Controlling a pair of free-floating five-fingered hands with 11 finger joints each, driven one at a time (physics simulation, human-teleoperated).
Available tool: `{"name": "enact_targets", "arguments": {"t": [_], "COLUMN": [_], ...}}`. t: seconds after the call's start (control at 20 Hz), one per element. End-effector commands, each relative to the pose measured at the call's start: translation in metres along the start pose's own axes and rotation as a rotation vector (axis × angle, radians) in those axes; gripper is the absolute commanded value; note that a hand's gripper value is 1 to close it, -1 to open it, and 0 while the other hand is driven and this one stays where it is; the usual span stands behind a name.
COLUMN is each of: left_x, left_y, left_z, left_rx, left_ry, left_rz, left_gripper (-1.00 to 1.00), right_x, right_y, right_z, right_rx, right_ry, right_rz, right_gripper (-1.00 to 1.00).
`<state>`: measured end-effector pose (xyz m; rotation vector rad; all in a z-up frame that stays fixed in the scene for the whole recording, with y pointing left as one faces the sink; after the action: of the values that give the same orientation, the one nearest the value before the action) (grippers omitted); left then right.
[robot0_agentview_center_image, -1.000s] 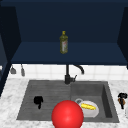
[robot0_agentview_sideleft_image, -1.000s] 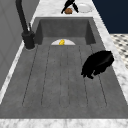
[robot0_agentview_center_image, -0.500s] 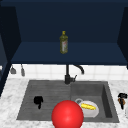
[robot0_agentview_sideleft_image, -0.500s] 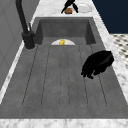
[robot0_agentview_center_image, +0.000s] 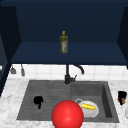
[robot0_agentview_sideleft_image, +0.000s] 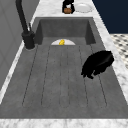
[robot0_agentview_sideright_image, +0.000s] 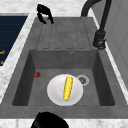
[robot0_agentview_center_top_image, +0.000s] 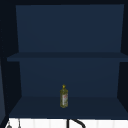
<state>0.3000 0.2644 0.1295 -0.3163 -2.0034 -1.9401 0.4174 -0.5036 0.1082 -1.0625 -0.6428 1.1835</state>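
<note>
Fingers (robot0_agentview_sideleft_image: 88, 74) of the left hand (robot0_agentview_center_image: 38, 100) curl downward and grasp nothing, hanging just above the ribbed draining board (robot0_agentview_sideleft_image: 57, 82) of the sink (robot0_agentview_center_image: 107, 92). Well off to their right, on the marble counter (robot0_agentview_center_image: 10, 105), the right hand (robot0_agentview_center_image: 122, 96) seems to have its fingers closed round a small brown thing (robot0_agentview_sideleft_image: 67, 10), which sits low in its grip; what it is I cannot tell. A white dish (robot0_agentview_sideleft_image: 83, 7) stands just beside that hand. Between the two hands, down in the basin, a white plate (robot0_agentview_sideright_image: 53, 93) carries a corn cob (robot0_agentview_sideright_image: 67, 88), with the black tap (robot0_agentview_center_image: 68, 75) behind it. Judging by its size, the brown thing is probably light and rounded, so it could roll; a grip wrapping its sides would suit it best.
</note>
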Motion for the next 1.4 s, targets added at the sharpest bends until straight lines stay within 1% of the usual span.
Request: {"name": "enact_targets", "arguments": {"t": [0.0, 0.05, 0.1, 0.15, 0.2, 0.3, 0.45, 0.65, 0.9, 1.2, 1.35], "left_x": [0.000, 0.000, 0.000, 0.000, 0.000, 0.000, 0.000, 0.000, 0.000, 0.000, 0.000], "left_y": [0.000, 0.000, 0.000, 0.000, 0.000, 0.000, 0.000, 0.000, 0.000, 0.000, 0.000], "left_z": [0.000, 0.000, 0.000, 0.000, 0.000, 0.000, 0.000, 0.000, 0.000, 0.000, 0.000], "left_rx": [0.000, 0.000, 0.000, 0.000, 0.000, 0.000, 0.000, 0.000, 0.000, 0.000, 0.000], "left_ry": [0.000, 0.000, 0.000, 0.000, 0.000, 0.000, 0.000, 0.000, 0.000, 0.000, 0.000], "left_rz": [0.000, 0.000, 0.000, 0.000, 0.000, 0.000, 0.000, 0.000, 0.000, 0.000, 0.000], "left_gripper": [0.00, 0.00, 0.00, 0.00, 0.00, 0.00, 0.00, 0.00, 0.00, 0.00, 0.00], "right_x": [-0.005, 0.002, 0.002, 0.009, 0.012, 0.021, 0.032, 0.050, 0.074, 0.099, 0.108], "right_y": [-0.002, -0.007, -0.014, -0.025, -0.029, -0.036, -0.049, -0.068, -0.087, -0.099, -0.104], "right_z": [0.016, 0.018, 0.027, 0.034, 0.037, 0.045, 0.058, 0.075, 0.093, 0.111, 0.130], "right_rx": [-0.083, -0.064, -0.033, -0.021, -0.004, 0.039, 0.076, 0.095, 0.089, 0.089, 0.088], "right_ry": [0.013, 0.013, 0.003, 0.001, 0.000, 0.002, 0.004, 0.009, 0.005, -0.012, -0.001], "right_rz": [0.004, 0.010, -0.007, -0.010, -0.006, 0.029, 0.049, 0.052, 0.044, 0.026, 0.013], "right_gripper": [1.00, 1.00, 1.00, 1.00, 1.00, 1.00, 1.00, 1.00, 1.00, 1.00, 1.00]}}
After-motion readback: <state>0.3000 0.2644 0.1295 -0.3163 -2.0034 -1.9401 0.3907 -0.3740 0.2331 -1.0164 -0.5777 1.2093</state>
